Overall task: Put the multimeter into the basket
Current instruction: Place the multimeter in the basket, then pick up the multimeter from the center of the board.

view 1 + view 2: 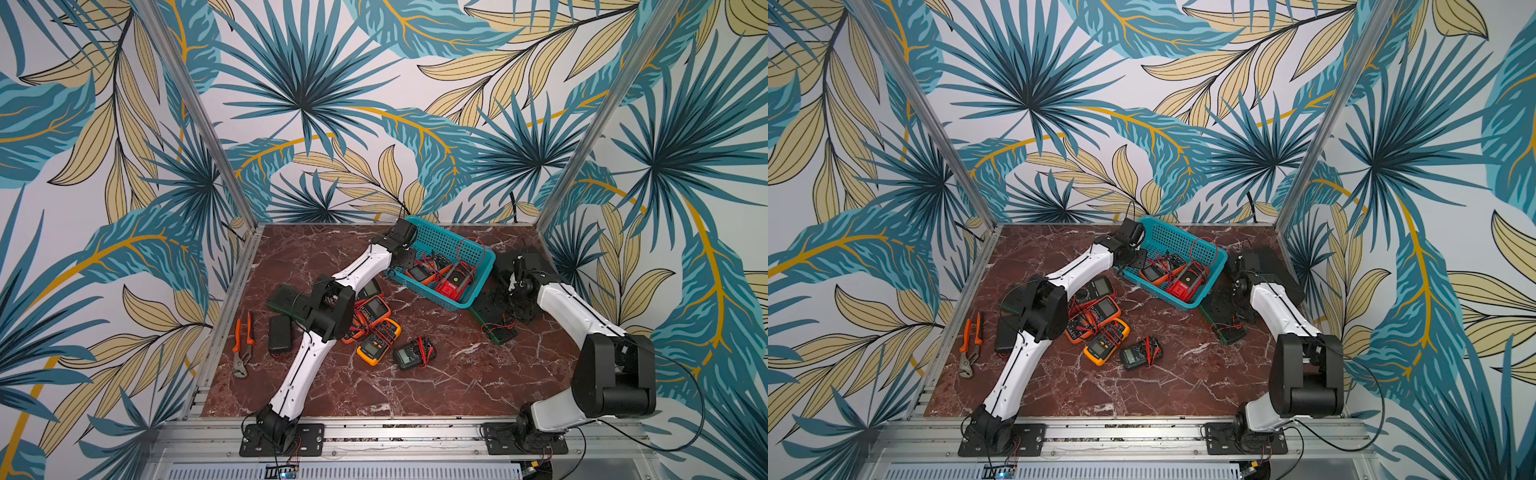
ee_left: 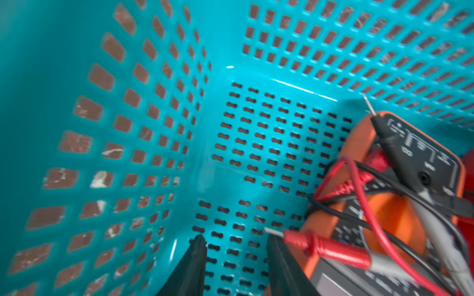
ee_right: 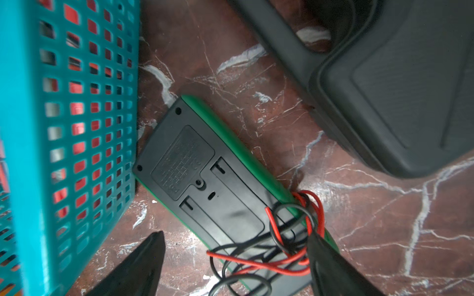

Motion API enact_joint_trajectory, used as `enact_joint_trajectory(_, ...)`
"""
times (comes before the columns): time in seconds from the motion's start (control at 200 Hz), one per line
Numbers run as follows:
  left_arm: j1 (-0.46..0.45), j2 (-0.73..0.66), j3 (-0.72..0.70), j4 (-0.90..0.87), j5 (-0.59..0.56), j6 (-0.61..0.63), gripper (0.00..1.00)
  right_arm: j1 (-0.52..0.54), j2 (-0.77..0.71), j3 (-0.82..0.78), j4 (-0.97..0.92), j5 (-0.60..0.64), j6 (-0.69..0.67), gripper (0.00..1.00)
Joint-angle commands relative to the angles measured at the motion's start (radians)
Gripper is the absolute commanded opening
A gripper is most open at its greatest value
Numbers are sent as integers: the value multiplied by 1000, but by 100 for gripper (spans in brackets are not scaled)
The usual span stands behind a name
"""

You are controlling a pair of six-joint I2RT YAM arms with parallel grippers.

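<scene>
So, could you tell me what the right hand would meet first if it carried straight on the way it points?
Most likely the green meter lying face down on the table beside the basket. The right hand points down at it with its leads between the fingers; depth is unclear.

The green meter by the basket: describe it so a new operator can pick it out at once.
Start at the teal basket at the back of the table. Just outside its wall nearest the right arm, a meter lies flat on the marble under the right gripper. It alone lies face down, black back up with a green edge, red and black leads bunched at one end.
</scene>
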Motion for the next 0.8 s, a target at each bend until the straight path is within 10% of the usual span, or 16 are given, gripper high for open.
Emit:
enact_joint_trajectory(0.0,-8,8,36,-33,54,29,43,-8,29,-1,7,-6,-17,89)
enact_joint_trajectory(0.796,-14,-357,-326,208,13,19,59,14,-57,-102,-27,-198,28,86)
